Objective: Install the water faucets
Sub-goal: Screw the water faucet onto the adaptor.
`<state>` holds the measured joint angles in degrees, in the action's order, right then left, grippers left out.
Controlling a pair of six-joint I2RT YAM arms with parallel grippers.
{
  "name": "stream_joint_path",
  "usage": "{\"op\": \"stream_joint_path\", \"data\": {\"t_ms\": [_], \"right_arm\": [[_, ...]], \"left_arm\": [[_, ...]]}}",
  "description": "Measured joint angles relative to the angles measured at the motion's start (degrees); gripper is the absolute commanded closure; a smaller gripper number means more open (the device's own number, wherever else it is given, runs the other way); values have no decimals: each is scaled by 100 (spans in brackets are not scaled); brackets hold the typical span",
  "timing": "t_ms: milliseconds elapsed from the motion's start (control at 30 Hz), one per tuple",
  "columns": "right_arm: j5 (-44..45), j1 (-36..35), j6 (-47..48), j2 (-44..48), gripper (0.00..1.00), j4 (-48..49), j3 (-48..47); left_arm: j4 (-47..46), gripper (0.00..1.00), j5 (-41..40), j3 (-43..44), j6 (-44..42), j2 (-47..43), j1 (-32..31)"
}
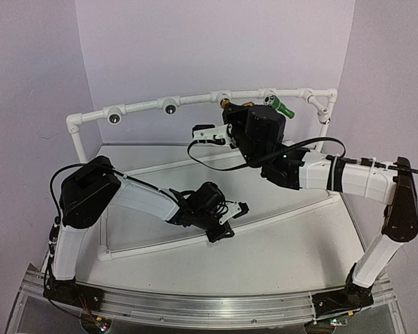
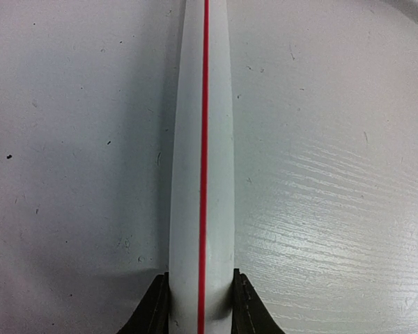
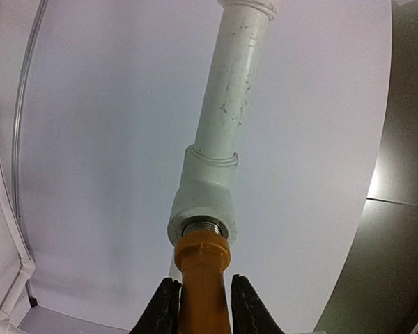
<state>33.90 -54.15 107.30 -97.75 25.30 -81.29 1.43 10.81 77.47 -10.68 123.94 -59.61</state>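
- No text, label, brand, number or sign can be read in any view.
- The white pipe (image 2: 202,174) in the left wrist view carries only a plain red line.

Pipe frame (image 1: 143,106) across table (image 1: 285,243) rear

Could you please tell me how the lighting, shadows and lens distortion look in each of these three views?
Top external: even, soft light; the green faucet reads clearly. Left wrist: the white pipe casts a soft shadow leftward; sheen on the table at right shows its grain. Right wrist: the orange faucet between the jaws is sharp; straight edges bow near the borders.
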Motion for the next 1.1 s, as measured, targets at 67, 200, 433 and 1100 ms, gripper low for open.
{"op": "stream_joint_path", "data": {"t_ms": [67,200,433,1100], "right_arm": [[28,0,-84,-30,100,-44,-65],[84,0,-267,-76,100,-126,-160],[135,0,-563,-110,100,-291,-278],[332,-15,-1239,-296,100,-391,-542]], "left_arm": [[-2,100,0,0,0,0,0],[-14,100,-4,0,0,0,0],[-33,100,-14,0,0,0,0],[-51,100,-87,0,-29,0,7]]}}
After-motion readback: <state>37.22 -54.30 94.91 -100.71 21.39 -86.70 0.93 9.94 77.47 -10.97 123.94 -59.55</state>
